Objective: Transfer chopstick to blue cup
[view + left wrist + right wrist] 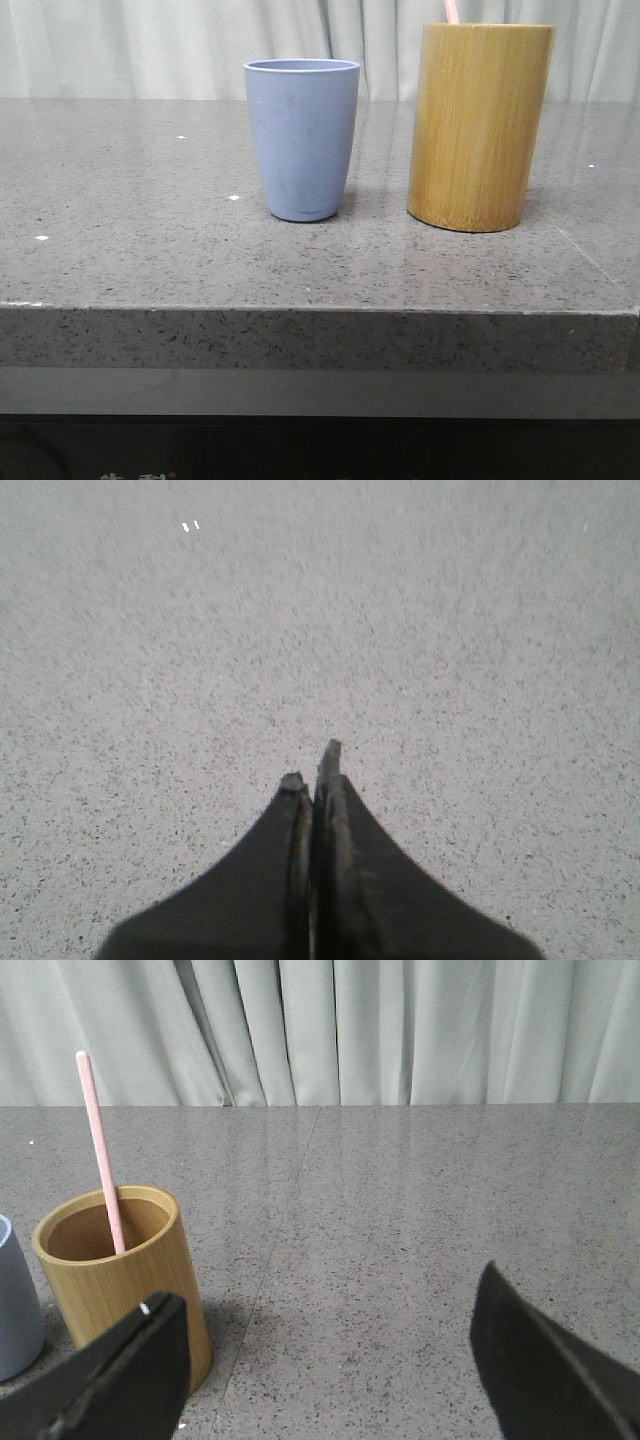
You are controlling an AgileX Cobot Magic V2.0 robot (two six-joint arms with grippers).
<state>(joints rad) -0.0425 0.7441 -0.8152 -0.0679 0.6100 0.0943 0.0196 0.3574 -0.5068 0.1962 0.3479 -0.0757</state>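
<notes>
**Desk:** What have you got on the table?

**Operator:** From the front camera I see the blue cup (302, 138) standing upright on the grey speckled stone tabletop (150, 250), and just to its right, apart from it, the taller bamboo holder (479, 127). A sliver of the pink chopstick (451, 11) pokes above the holder's rim at the top edge of that view.

**Desk:** So the chopstick is where, exactly?

**Operator:** Inside the bamboo holder. My right wrist camera shows the chopstick (100, 1150) leaning against the holder's (110, 1270) inner wall, its upper end well above the rim. The blue cup (15, 1300) sits just beside the holder, cut off at the frame edge.

**Desk:** And your pincers?

**Operator:** The right gripper (330, 1350) is spread wide, its two dark fingers far apart with bare tabletop between them, grasping nothing; it sits near the holder without touching it. The left gripper (312, 765) is clenched, fingertips pressed together with nothing between, over bare tabletop. Pale curtains (400, 1030) hang behind the table.
</notes>
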